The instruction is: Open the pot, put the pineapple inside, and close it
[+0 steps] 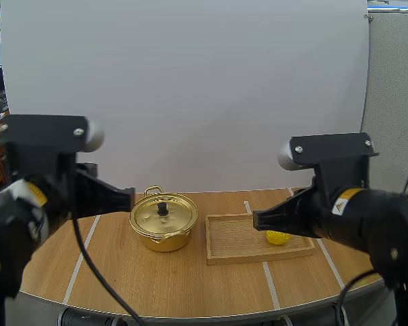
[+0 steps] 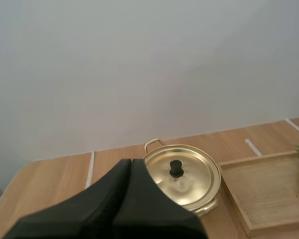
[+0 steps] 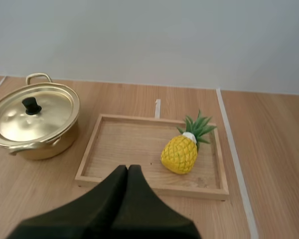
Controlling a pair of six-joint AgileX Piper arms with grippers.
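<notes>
I see a shiny gold pot point(image 1: 164, 236) whose lid point(image 3: 45, 118) carries a black knob point(image 3: 31, 105), and a yellow pineapple point(image 3: 180, 154) with cross-hatched skin and green leaves. The tray point(image 3: 124, 144) is pale grained wood, the table point(image 1: 211, 285) a warmer wood crossed by white lines, and my left gripper point(image 2: 130, 162) and right gripper point(image 3: 127, 168) are plain black.

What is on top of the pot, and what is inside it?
A gold lid with a black knob sits closed on the pot. The lid covers the inside, so any contents cannot be seen.

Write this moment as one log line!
gold metal pot: lidded | yellow pineapple: in wooden tray | left gripper, right gripper: shut
</notes>
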